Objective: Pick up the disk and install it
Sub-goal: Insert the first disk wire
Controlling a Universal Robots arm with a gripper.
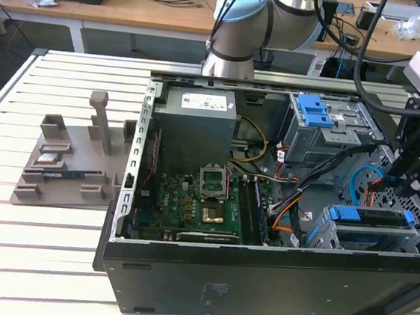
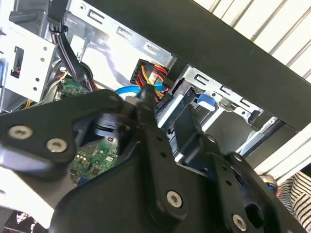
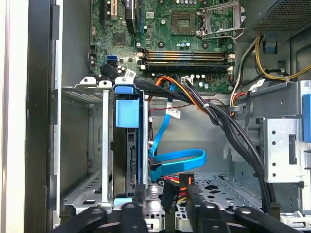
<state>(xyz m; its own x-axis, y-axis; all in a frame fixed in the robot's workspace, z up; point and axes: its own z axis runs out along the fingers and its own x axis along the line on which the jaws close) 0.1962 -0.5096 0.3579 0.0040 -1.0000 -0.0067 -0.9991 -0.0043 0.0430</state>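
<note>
The disk [image 1: 369,218] sits in the metal drive cage [image 1: 359,239] at the near right corner of the open computer case [image 1: 258,275] in the exterior view, its blue carrier rail showing along the top. In the first wrist view the disk [image 3: 127,112] stands on edge between the cage walls [image 3: 104,145]. My gripper [image 1: 389,185] hangs just behind the cage's right end. Its black fingers [image 3: 138,208] are apart at the disk's end, with loose cable plugs between them; my gripper [image 3: 165,206] is open and holds nothing. The second wrist view shows the cage [image 2: 194,82] behind the black linkage.
A grey power supply box [image 1: 196,130] and the green motherboard [image 1: 189,208] fill the case's left half. A blue flat cable [image 3: 175,160] and a black cable bundle [image 3: 228,131] run beside the cage. An upper bay with a blue latch [image 1: 316,110] stands behind. A grey fixture [image 1: 67,161] lies on the table.
</note>
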